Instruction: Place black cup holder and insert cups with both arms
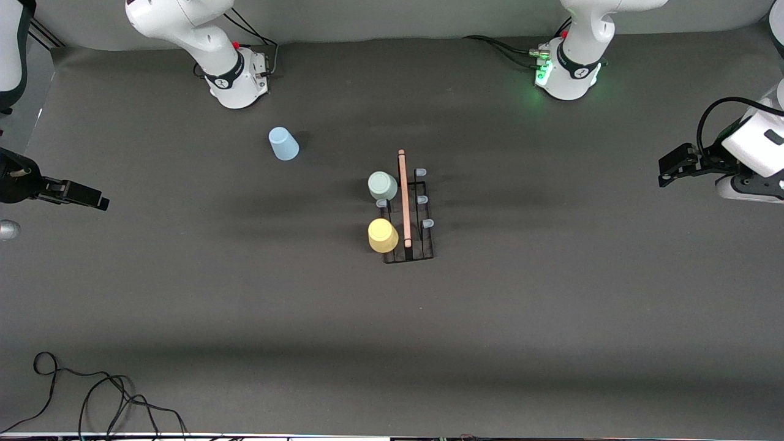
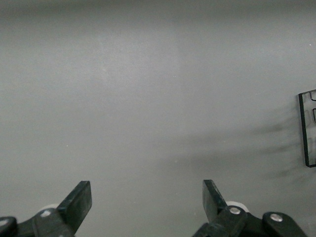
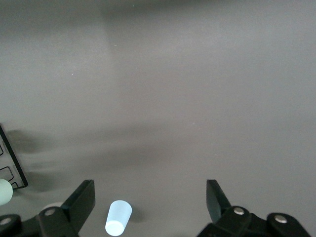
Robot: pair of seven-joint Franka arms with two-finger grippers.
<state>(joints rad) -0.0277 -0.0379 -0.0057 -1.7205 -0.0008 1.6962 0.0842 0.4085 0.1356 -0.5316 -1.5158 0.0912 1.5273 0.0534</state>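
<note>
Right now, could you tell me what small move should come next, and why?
Probably send the right gripper, open and empty, toward the blue cup. It stands upside down on the table, apart from the black cup holder, whose pegs already carry the green cup and yellow cup. The left gripper waits open.

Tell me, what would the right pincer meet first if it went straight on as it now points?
Probably the bare table: the open right pincer faces only mat. The pale blue cup stands low between its fingers, likely under that line; depth is unclear.
</note>
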